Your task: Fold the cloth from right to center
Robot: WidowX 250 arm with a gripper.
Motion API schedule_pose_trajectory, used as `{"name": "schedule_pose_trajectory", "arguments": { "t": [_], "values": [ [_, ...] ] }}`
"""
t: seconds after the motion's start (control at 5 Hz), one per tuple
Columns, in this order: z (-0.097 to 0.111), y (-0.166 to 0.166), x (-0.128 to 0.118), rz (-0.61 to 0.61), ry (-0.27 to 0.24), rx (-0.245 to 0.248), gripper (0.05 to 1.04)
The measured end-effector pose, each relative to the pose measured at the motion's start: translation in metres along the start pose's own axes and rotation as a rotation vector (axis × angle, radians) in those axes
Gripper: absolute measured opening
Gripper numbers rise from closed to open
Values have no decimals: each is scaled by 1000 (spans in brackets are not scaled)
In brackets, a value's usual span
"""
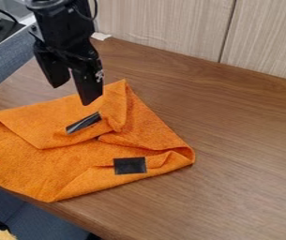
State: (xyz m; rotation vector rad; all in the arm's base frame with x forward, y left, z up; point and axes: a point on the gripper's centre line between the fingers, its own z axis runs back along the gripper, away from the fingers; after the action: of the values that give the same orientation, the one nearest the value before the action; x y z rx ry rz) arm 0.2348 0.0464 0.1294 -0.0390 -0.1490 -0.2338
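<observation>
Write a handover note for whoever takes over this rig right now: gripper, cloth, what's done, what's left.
Gripper: open, nothing between its fingers; the gripper hangs over the upper part of the cloth.
Cloth: the orange cloth lies on the wooden table, creased, with overlapping layers. One black patch is near its lower right, another near the middle.
Done: the right side looks turned in toward the center, though unevenly, with bunching by the middle patch.
Left: probably just check that fold and flatten the bunching if a neater result is wanted.
</observation>
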Motion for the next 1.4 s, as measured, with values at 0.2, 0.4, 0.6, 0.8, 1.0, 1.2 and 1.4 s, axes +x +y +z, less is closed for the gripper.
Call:
{"name": "schedule_pose_trajectory", "arguments": {
  "t": [0.2,0.4,0.6,0.8,1.0,1.2,1.4],
  "values": [
    [-5,-1,-3,2,18,-9,1000],
    [-21,-22,-16,-80,60,-39,1000],
    [-33,-40,-21,-199,79,-47,1000],
    [-54,-50,-27,-312,129,-80,1000],
    [-78,-57,-31,-397,188,-83,1000],
    [-85,-58,-31,-399,203,-67,963],
    [-87,-61,-32,-431,202,-53,665]
  ]
}}
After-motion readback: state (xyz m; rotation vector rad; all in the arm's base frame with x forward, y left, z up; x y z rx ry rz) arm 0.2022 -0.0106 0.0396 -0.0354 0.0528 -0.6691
